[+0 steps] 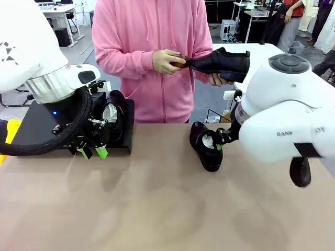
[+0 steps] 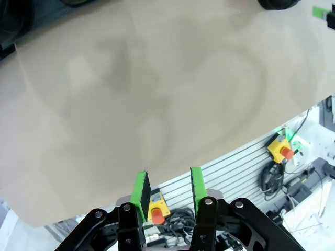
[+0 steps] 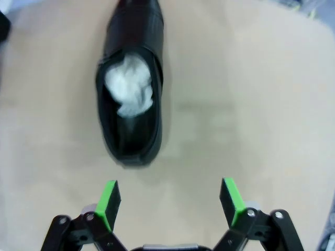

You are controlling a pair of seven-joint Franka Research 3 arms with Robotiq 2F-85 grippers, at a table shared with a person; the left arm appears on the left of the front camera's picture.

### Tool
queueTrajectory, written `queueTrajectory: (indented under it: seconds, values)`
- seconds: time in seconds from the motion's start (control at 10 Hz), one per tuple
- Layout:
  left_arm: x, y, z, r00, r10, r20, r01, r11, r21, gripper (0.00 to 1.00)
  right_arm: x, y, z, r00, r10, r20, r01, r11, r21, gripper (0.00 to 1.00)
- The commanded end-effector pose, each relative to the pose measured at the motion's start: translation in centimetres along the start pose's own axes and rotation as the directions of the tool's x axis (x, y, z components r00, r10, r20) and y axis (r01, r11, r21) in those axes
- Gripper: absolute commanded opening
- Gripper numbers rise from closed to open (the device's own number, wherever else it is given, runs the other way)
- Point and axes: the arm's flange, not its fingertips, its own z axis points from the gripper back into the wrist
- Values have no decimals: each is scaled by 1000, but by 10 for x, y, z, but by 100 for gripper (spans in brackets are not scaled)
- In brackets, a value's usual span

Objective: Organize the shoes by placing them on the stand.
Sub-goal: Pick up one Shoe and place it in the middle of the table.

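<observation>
One glossy black shoe with white paper inside lies on the table right of centre, seen from above as the shoe. My right gripper hovers open just behind its heel, and in the front view the right gripper shows just left of the white arm. The person holds another shoe up and rubs it with a brown brush. At the left, a shoe with white stuffing rests on the black stand. My left gripper hangs in front of it, open with nothing between its fingers; the left gripper points at bare table.
The person in a pink hoodie stands at the far edge. A yellow object lies at the far left. The tan tabletop stretches bare toward me. Cables and emergency-stop boxes show below the table edge.
</observation>
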Motion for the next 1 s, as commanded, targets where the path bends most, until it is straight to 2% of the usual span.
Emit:
queueTrajectory:
  seconds: [0.0,0.2,0.4,0.5,0.6,0.7,0.8,0.9]
  values:
    - [0,0,0,1000,13,10,-13,1000,-12,44,42,15,-11,999,-6,48,8,1000,-30,100]
    - [0,0,0,1000,13,10,-13,1000,-12,44,67,19,-25,999,0,40,2,998,-55,100]
    - [0,0,0,1000,13,10,-13,1000,-12,44,76,20,-44,1000,-8,-8,7,997,-77,100]
    - [0,0,0,1000,13,10,-13,1000,-12,44,76,22,-30,986,-167,-27,164,982,-94,100]
    - [0,0,0,1000,13,10,-13,1000,-12,44,69,8,-34,1000,12,12,-12,999,-47,100]
    - [0,0,0,1000,13,10,-13,1000,-12,44,69,8,-34,1000,12,12,-12,999,-47,100]
    - [0,0,0,1000,13,10,-13,1000,-12,44,71,10,-39,999,-47,-17,46,997,-61,100]
    - [0,0,0,1000,13,10,-13,1000,-12,44,74,4,-47,998,-43,-39,39,995,-92,100]
